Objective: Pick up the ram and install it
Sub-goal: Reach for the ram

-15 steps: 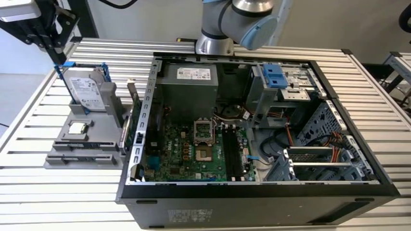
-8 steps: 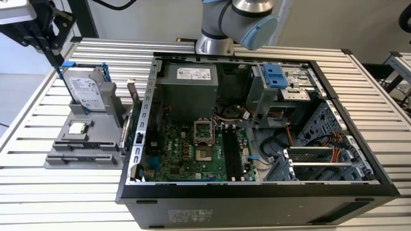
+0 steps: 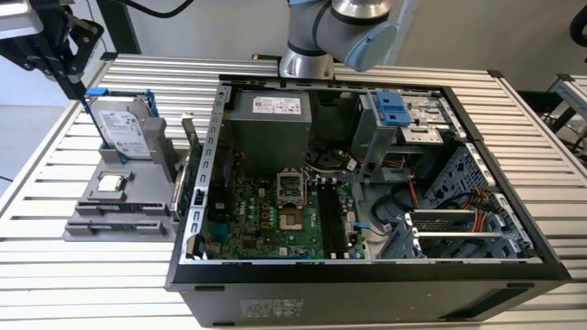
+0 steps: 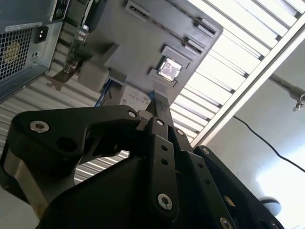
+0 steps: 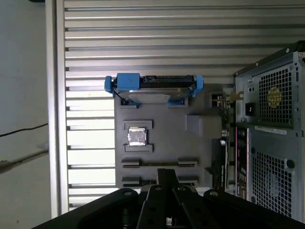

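We see the gripper [image 3: 80, 94] raised over the far corner of the grey holder [image 3: 119, 223], on the exterior view's left, with its tips just beside the blue bracket of the hard drive [image 3: 124, 130] that stands upright in the holder. In both wrist views the two fingers [image 4: 158, 100] are pressed together into one narrow black tip, and we see nothing held between them. The ram [image 3: 190, 159] stands on its long edge in the two long, parallel slots at the holder's near end, in front of the processor chip. In the first wrist view we find it as two thin strips below the processor chip. The small square processor chip [image 3: 110, 183] lies flat in the holder, near the hard drive. The case lies open on the slatted table [image 3: 55, 275], showing the green motherboard [image 3: 266, 213] and the long black memory slots [image 3: 332, 220] beside the processor socket. The arm [image 3: 339, 27] rises behind the case.
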Controlling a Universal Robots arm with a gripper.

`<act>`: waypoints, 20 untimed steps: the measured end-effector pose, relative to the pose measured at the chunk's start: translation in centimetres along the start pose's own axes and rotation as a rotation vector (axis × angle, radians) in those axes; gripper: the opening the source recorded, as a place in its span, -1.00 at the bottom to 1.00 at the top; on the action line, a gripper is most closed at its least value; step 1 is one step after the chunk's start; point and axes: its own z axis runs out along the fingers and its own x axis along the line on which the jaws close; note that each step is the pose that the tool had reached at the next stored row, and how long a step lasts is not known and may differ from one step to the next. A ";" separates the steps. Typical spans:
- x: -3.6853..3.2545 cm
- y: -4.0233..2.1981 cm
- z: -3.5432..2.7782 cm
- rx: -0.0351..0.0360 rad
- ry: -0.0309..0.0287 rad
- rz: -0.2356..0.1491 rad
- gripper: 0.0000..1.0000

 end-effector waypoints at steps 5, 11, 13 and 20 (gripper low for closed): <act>0.07 -0.83 -0.02 0.0000 0.0000 0.000 -1.00; 0.22 -2.02 -0.04 0.0000 0.0000 0.000 -1.00; 0.26 -2.45 -0.05 0.0000 0.0000 0.000 -1.00; 0.26 -3.84 -0.06 0.0001 0.0001 0.000 -1.00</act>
